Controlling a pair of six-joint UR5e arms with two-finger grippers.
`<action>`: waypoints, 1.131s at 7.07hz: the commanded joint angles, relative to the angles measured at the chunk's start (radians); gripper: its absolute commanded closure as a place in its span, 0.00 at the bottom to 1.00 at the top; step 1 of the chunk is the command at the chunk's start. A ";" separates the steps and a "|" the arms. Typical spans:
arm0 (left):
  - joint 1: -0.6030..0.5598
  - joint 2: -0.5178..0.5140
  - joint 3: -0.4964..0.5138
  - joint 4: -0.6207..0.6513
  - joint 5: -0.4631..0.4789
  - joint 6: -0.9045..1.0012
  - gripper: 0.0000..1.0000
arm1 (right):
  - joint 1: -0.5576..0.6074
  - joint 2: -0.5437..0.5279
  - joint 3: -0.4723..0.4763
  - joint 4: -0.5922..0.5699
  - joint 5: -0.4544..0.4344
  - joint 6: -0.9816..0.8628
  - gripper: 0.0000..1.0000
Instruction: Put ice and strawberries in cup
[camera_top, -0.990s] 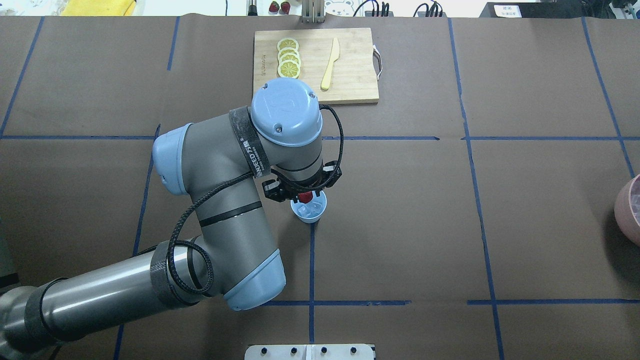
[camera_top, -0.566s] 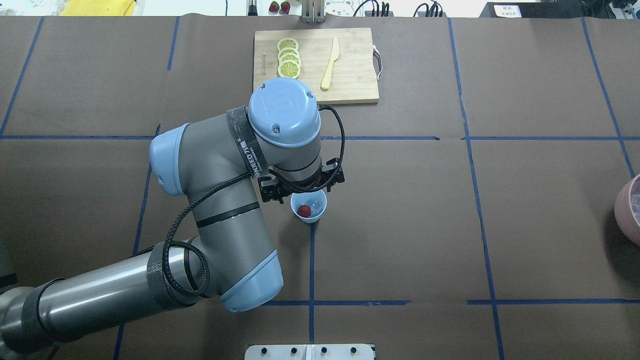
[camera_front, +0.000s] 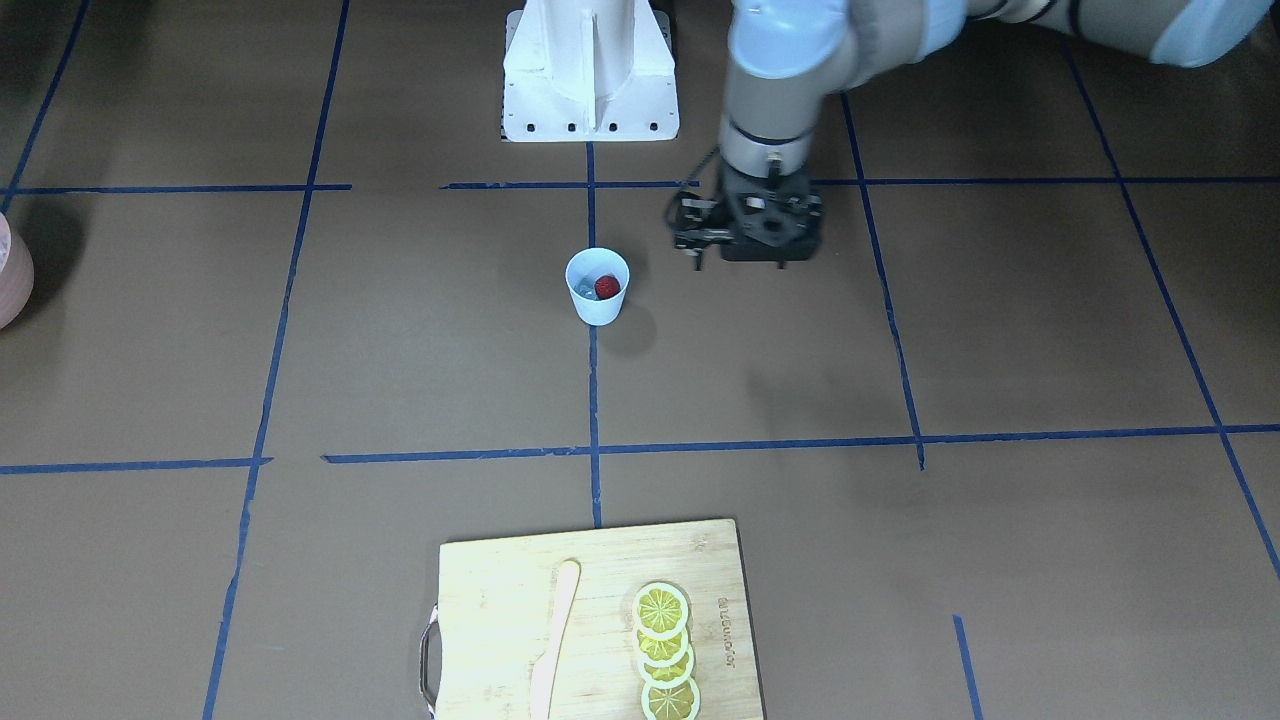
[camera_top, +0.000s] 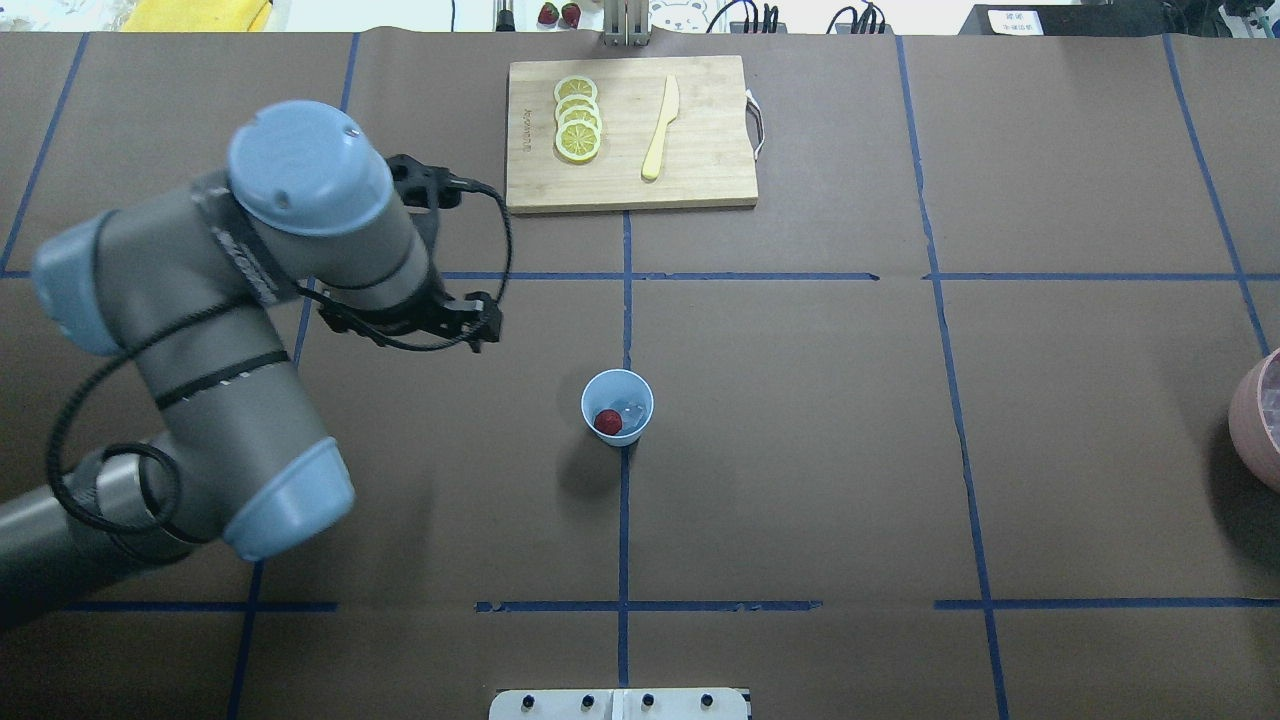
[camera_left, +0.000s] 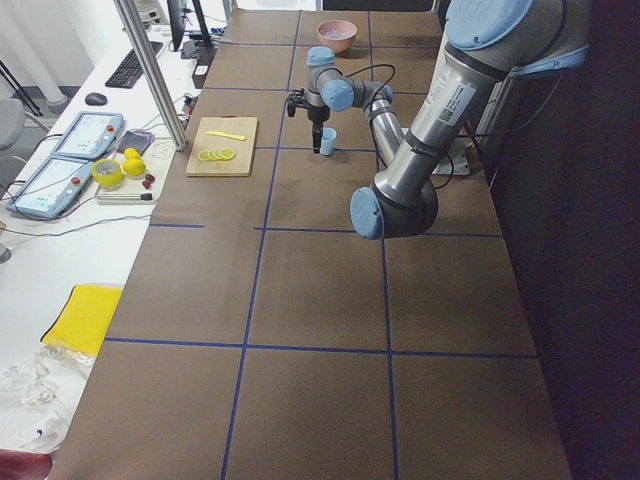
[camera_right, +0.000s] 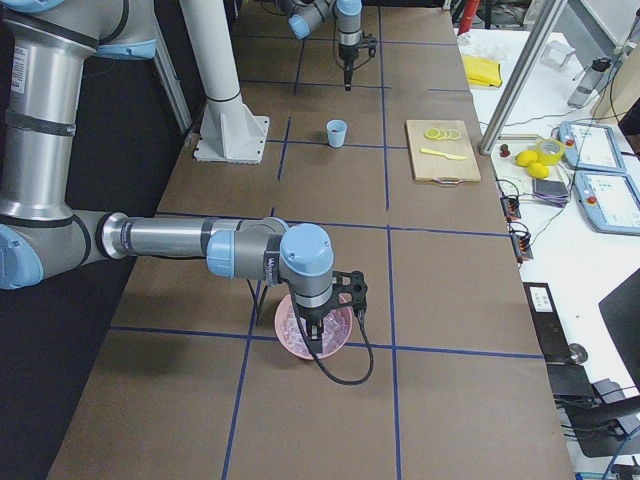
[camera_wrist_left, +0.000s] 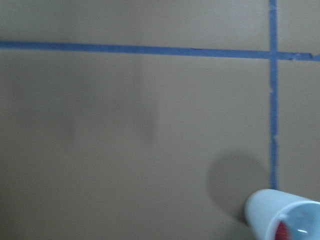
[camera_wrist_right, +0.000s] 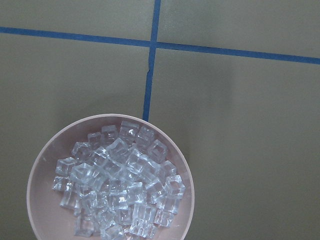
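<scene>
The blue cup (camera_front: 598, 308) stood near the middle of the bench (camera_top: 900, 450). A red strawberry (camera_top: 607, 421) lay inside it, next to some ice (camera_top: 631, 410). The left tool (camera_front: 752, 238) hung over the bench, off to one side of the cup and well apart from it. It was wide open. The right tool (camera_right: 317, 338) hung over a pink bowl (camera_wrist_right: 40, 172) full of ice cubes (camera_wrist_right: 120, 185). I cannot tell how wide open it was.

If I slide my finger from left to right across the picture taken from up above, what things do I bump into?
left claw → cup → pink bowl. I skipped the cutting board because it sits straight above the cup in that picture.
</scene>
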 joint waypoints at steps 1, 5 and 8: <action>-0.231 0.157 -0.019 -0.004 -0.151 0.406 0.00 | 0.000 0.002 0.000 0.000 0.001 -0.001 0.00; -0.745 0.381 0.193 -0.011 -0.404 1.119 0.00 | 0.000 0.002 -0.001 0.000 -0.001 -0.002 0.00; -0.883 0.505 0.242 -0.034 -0.429 1.183 0.00 | 0.000 0.002 -0.001 0.000 -0.001 -0.002 0.00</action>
